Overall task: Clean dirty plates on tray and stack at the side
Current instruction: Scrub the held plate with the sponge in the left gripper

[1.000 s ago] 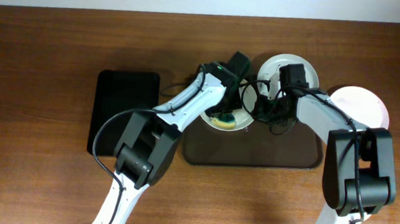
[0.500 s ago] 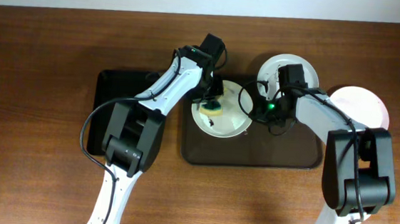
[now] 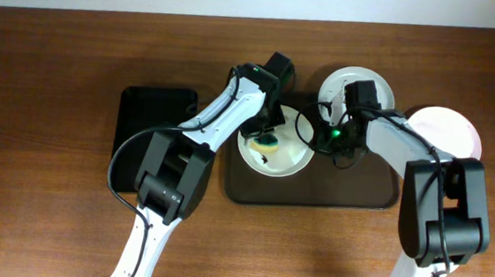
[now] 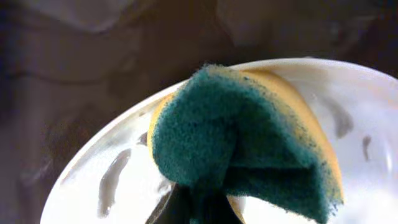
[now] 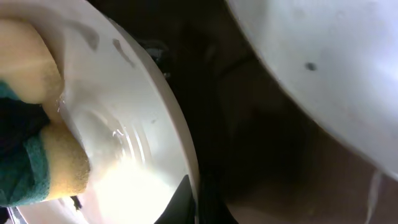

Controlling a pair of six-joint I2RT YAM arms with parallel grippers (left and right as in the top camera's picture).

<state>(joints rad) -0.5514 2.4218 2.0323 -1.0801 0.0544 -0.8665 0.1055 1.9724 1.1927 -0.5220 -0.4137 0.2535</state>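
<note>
A white plate with grey-brown smears lies on the left part of the dark brown tray. My left gripper is shut on a green and yellow sponge and presses it onto this plate. My right gripper is shut on the plate's right rim; one dark finger lies inside the rim. The sponge shows at the left of the right wrist view. A second plate sits at the tray's back edge and also shows in the right wrist view. A third plate lies on the table right of the tray.
A smaller black tray lies on the table left of the brown tray. Both arms cross over the back half of the brown tray. The wooden table's far edge meets a white wall.
My left gripper swept the sponge to the left across the plate, then part way back to the right. The right gripper kept its hold on the rim.
</note>
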